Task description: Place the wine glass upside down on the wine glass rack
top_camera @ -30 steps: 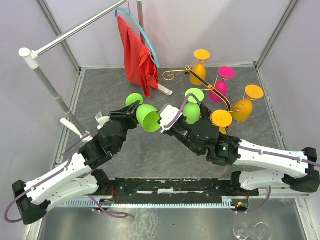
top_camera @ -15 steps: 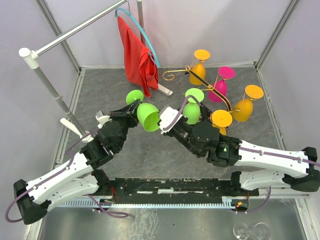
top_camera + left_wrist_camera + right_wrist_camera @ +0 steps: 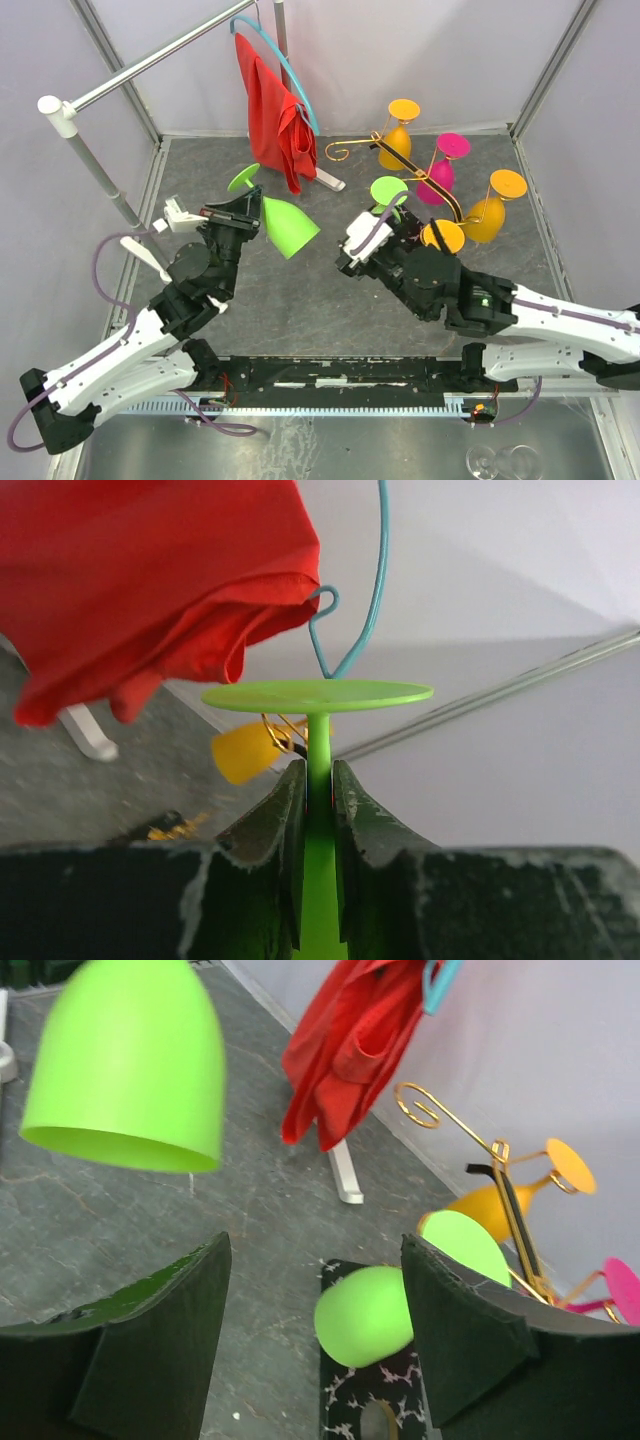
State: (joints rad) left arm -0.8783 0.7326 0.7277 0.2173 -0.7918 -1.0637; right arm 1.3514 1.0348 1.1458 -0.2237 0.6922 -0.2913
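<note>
The green wine glass [image 3: 285, 228] is off the table, left of the wine glass rack [image 3: 440, 195] and well apart from it. It is tilted, foot toward the back left and mouth down toward the right arm. The left gripper [image 3: 318, 780] pinches its thin stem just under the foot disc, jaws nearly together. The right gripper [image 3: 312, 1250] is spread wide and holds nothing. It is poised over a second green glass [image 3: 362, 1315] hung on the rack beside orange glasses [image 3: 487, 215] and a pink glass [image 3: 440, 175]. The table [image 3: 300, 300] is grey and stone-patterned, with pale walls [image 3: 450, 50] around it. At the back a red cloth [image 3: 275, 110] hangs on a blue hanger [image 3: 290, 75]. Both arms reach diagonally inward from the near corners.
</note>
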